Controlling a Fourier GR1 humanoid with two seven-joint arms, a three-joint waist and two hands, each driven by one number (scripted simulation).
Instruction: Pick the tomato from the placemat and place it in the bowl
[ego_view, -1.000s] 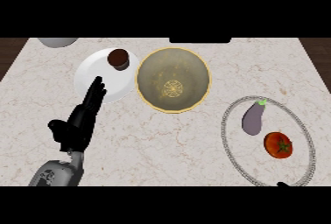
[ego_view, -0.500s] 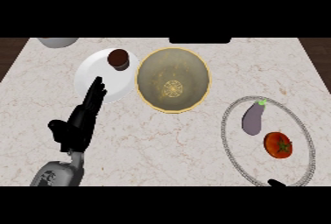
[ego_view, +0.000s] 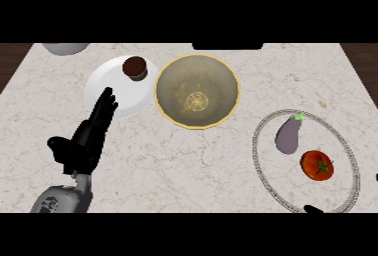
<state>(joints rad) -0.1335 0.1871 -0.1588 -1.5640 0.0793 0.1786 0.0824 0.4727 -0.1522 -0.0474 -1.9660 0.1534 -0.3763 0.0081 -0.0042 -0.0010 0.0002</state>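
Well, nearest me, at the near edge of the pale marbled stone worktop (ego_view: 214, 170), only a black tip of the right hand (ego_view: 313, 208) pokes in beside the round, grey-rimmed placemat (ego_view: 291, 187). I cannot tell how that hand is set or whether it has hold of anything. Toward the near left corner the left hand (ego_view: 87, 137) rests open, fingers straight, holding nothing.

The red tomato (ego_view: 317, 165) lies on the placemat by the worktop's right edge, with a purple eggplant (ego_view: 288, 136) just beside it on the far side. Farther in, near the middle of the far edge, the yellow-rimmed olive bowl (ego_view: 197, 91) has no tomato in it. I judge the task barely begun: reaching, grasping, carrying and releasing all remain.

Left of the bowl, rims seeming to meet, a white round plate (ego_view: 114, 97) carries a dark brown round item (ego_view: 135, 67). A grey dish (ego_view: 65, 47) is cut off at the far left corner, and dark wood shows past both far corners.
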